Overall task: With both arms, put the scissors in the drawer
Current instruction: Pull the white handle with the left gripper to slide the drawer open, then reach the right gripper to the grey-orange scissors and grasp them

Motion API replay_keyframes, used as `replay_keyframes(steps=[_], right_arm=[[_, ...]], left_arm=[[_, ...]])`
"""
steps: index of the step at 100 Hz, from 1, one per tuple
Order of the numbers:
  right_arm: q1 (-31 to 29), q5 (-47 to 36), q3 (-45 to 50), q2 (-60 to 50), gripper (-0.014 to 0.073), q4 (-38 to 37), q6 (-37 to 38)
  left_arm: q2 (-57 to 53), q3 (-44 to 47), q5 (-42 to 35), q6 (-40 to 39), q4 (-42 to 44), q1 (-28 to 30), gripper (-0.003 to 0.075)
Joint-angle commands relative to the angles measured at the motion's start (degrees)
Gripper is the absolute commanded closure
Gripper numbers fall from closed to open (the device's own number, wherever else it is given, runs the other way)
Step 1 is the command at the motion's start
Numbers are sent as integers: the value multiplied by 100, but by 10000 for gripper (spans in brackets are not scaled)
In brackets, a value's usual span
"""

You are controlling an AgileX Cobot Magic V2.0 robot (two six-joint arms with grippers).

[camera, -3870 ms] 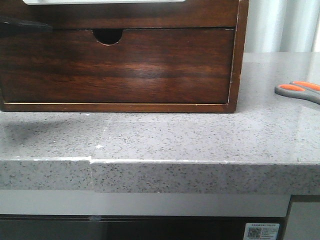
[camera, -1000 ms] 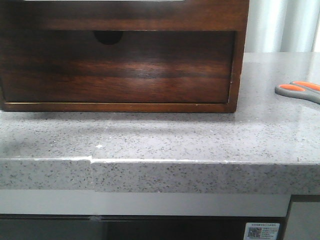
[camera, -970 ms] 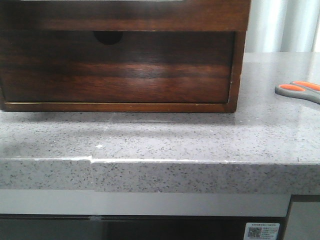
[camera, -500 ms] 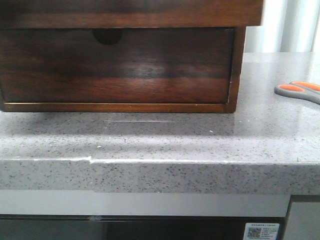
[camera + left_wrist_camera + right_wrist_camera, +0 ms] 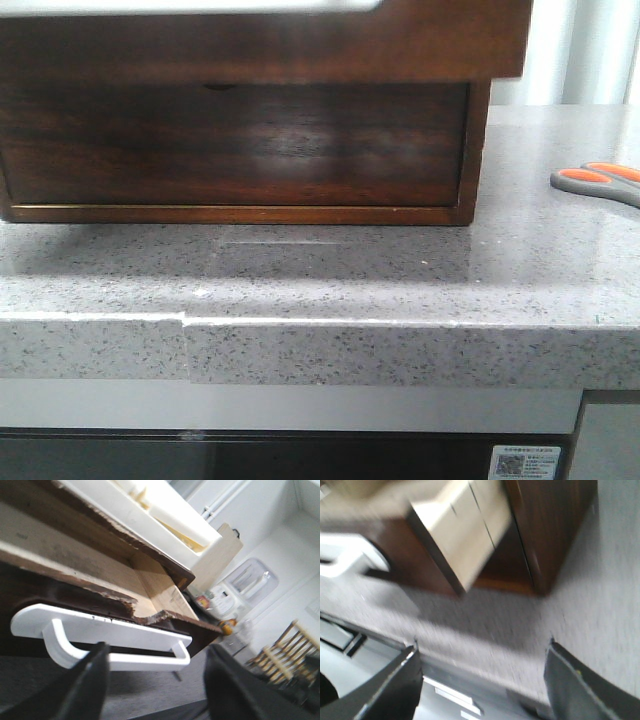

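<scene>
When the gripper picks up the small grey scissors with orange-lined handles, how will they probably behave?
The small grey scissors with orange-lined handles lie flat on the smooth speckled stone counter, so they will probably slide if nudged. They look light and stiff. Their low profile probably makes pinching difficult.

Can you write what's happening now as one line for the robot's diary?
drawer: pulled out | scissors: on counter, untouched | left pincer: open by drawer handle | right pincer: open, empty

The cabinet (image 5: 240, 150) stood on the desk (image 5: 330, 280), toward the left and back from the front edge. The drawer (image 5: 260, 40) projected forward from the cabinet's upper part, overhanging the lower drawer front (image 5: 235, 145). The scissors (image 5: 598, 181) lay on the desk to the right of the cabinet, well apart from it.
</scene>
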Motion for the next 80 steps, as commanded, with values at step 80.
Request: replay_keyframes(steps=[80], right_arm=[[-1881,686,-2779,4086,132,-1910,768]], left_arm=[[-1070,-831,483,61,4479,-6,739]])
